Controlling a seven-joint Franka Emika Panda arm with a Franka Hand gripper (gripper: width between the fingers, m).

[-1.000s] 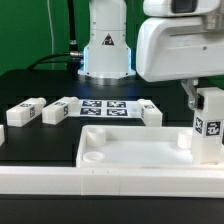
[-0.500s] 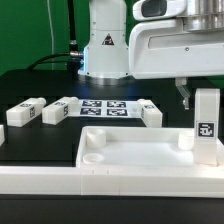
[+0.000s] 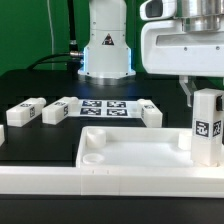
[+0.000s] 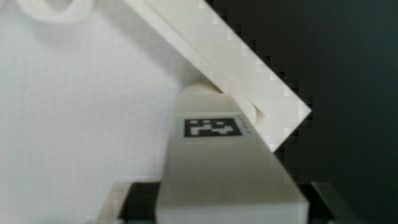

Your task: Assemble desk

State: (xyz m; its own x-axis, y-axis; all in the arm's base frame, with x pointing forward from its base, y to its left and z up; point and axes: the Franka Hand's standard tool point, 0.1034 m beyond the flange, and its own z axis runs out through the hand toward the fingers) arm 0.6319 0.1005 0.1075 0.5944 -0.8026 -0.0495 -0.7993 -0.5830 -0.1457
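Arm [image 3: 185, 45]: we see it hanging wrist-down over a corner of the tabletop [image 3: 130, 150].
Gripper [image 4: 224, 204]: fingers clamped on the upright leg [image 3: 207, 128].

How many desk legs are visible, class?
4. In the exterior view: far-left leg and next leg lie left of the marker board, third leg right of it, upright leg in the claw at the tabletop's right end. Others may be hidden.

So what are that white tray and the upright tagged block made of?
Tabletop: looks like moulded white plastic, matt with a soft sheen, going by its smooth rounded rim. Leg: seemingly the same white plastic, smooth; its black-and-white tag looks printed or stuck on.
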